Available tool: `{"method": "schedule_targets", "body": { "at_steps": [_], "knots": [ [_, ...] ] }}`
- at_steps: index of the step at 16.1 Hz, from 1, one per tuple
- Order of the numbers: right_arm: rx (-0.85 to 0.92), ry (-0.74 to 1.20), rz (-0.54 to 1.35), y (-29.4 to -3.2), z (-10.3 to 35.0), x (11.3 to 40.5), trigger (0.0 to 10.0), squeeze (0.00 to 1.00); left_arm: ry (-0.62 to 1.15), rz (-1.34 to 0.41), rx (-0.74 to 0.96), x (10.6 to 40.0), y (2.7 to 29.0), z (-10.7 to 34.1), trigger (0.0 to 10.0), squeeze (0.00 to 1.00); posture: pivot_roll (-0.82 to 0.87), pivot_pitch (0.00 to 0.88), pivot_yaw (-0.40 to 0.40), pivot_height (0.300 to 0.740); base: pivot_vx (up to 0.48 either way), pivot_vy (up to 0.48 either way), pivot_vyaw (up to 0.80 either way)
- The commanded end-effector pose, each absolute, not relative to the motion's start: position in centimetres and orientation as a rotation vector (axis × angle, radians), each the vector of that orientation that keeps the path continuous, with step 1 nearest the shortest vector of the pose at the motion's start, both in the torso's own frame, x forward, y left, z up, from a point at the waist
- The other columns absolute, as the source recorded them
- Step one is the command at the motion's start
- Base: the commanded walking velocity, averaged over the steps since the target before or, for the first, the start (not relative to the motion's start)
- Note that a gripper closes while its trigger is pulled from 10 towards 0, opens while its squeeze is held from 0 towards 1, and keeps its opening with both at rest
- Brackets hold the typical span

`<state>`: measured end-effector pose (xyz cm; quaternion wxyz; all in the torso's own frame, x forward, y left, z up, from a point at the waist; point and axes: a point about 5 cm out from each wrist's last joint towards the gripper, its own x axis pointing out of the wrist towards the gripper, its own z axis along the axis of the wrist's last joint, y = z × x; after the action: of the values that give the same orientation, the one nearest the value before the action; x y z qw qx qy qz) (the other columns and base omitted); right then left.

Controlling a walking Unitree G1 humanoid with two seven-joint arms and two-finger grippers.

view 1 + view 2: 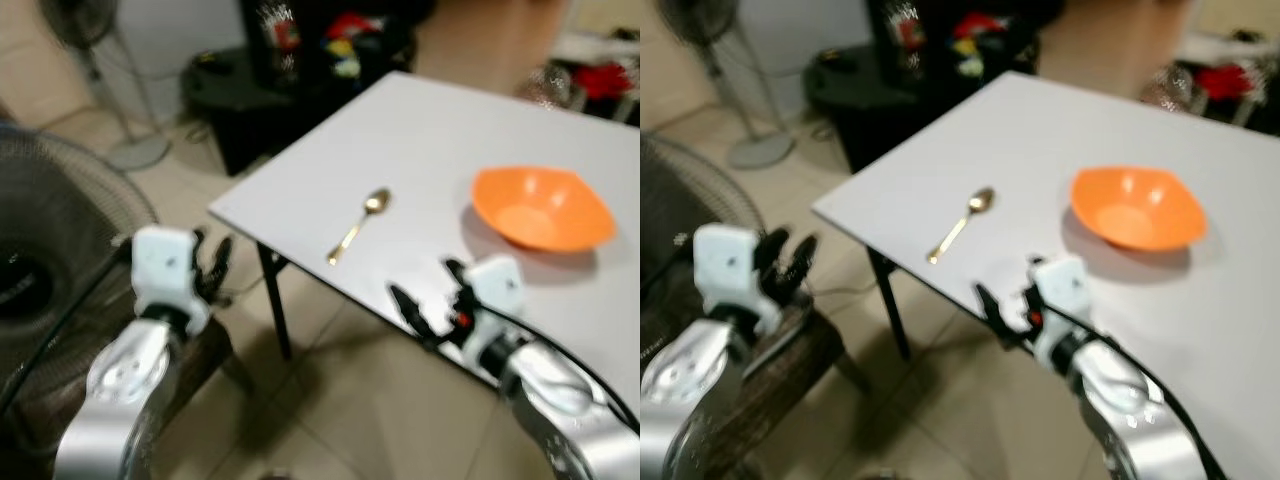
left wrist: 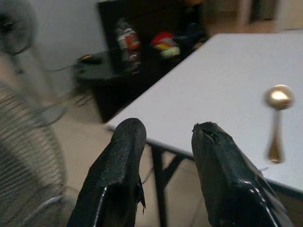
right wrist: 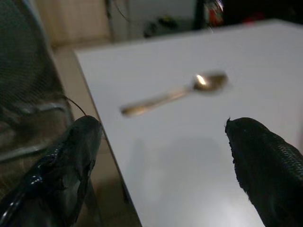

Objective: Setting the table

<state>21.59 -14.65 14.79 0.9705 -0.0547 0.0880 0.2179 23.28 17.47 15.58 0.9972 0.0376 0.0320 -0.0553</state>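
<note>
Here a white rectangular table (image 1: 450, 130) on dark legs is the landmark, its corner jutting to the left over the beige tiled floor (image 1: 330, 400). Off that corner, on the robot's left, stands a large dark wire-grilled fan (image 1: 50, 240), and farther off beyond the same corner a pale pedestal fan (image 1: 110, 80) rises by the wall. Past the table's far edge sits a low black cabinet (image 1: 230, 90) with blurred red and yellow clutter on it.

On the table, toward its right side, rests an orange plastic bowl (image 1: 542, 206), upright. Nearer the corner, well apart from the bowl, lies a slim gold metal spoon (image 1: 358, 226), its head pointing away from the near edge and its handle toward it.

The right gripper (image 1: 428, 305) hangs over the table's near edge, between spoon and bowl but touching neither; its fingers (image 3: 262, 161) are spread wide with nothing between them. The left gripper (image 1: 210, 262) is off the table, beside the corner above the floor, its fingers (image 2: 118, 165) parted and holding nothing.
</note>
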Motion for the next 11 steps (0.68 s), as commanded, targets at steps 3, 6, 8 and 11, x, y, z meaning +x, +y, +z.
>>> {"method": "schedule_targets", "body": {
  "at_steps": [3, 6, 8, 11],
  "knots": [
    [-0.088, 0.185, 0.411, -15.0, 14.5, 22.0, 10.0, 0.00, 0.087, -0.100, 0.084, 23.1, 17.4, 15.1, 10.0, 0.00, -0.04, 0.000, 0.074, 0.740, 0.000, 0.000, 0.80],
    [-0.064, 0.178, 0.416, -14.7, 14.5, 22.5, 10.0, 0.00, 0.092, -0.071, 0.071, 22.9, 17.5, 15.1, 10.0, 0.00, -0.02, 0.000, 0.046, 0.740, 0.000, 0.000, 0.80],
    [-0.048, 0.180, 0.423, -14.5, 14.4, 22.7, 10.0, 0.00, 0.090, -0.059, 0.069, 22.6, 17.5, 15.2, 10.0, 0.00, -0.01, 0.000, 0.034, 0.740, 0.000, 0.159, 0.80],
    [-0.045, 0.187, 0.433, -14.6, 14.3, 22.8, 10.0, 0.00, 0.094, -0.044, 0.064, 22.3, 17.6, 15.2, 10.0, 0.00, 0.01, 0.000, 0.025, 0.740, 0.000, 0.324, 0.80]
  ]
}}
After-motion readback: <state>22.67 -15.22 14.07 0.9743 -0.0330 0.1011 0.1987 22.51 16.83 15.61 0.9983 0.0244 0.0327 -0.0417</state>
